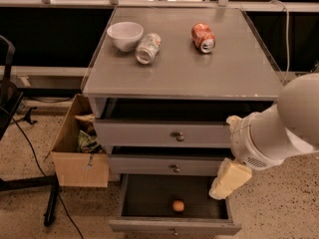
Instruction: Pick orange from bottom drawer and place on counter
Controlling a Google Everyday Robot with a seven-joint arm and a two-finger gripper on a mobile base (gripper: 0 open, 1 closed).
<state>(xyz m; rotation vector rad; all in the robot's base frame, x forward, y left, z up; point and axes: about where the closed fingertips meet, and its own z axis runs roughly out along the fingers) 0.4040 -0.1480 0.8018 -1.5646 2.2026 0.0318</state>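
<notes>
camera view has the gripper (229, 179), a pale yellowish claw at the end of the white arm (279, 133), hanging over the right back corner of the open bottom drawer (174, 226); whether the claw is apart or together cannot be told. the orange (178, 205) is the one thing visible in that drawer, lying on its dark floor near the front wall at about mid-width, below and to the left of the claw and apart from it. the middle drawer (149, 164) and the top drawer (144, 133) above are each pulled out a little, their contents hidden. on the counter (199, 78) a silver can (148, 48) lies on its side just beside a white bowl (124, 35), and a red-orange can (203, 37) lies on its side farther right; the print on both cans cannot be read. left of the cabinet, an open cardboard box (75, 168) holds crumpled packaging.
</notes>
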